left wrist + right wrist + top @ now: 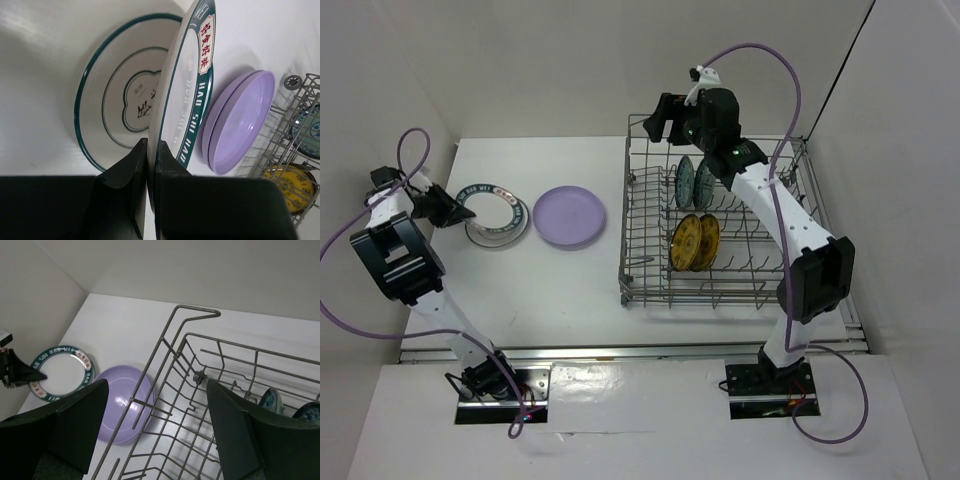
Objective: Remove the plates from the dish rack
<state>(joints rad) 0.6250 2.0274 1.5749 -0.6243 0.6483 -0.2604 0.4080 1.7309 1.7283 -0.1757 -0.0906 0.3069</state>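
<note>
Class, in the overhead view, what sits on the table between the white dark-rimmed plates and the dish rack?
The stacked lavender plates lie flat between the white plates and the dish rack, clearest in the top external view.

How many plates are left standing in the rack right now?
4. Two teal plates side by side toward the rack's far end; two yellow plates side by side near its middle. The right arm overhangs part, so another could be hidden.

There are two purple plates [240, 120], two white plates [182, 100] with green rims, two blue plates [694, 180], two yellow plates [695, 241] and one wire rack [626, 225].
</note>
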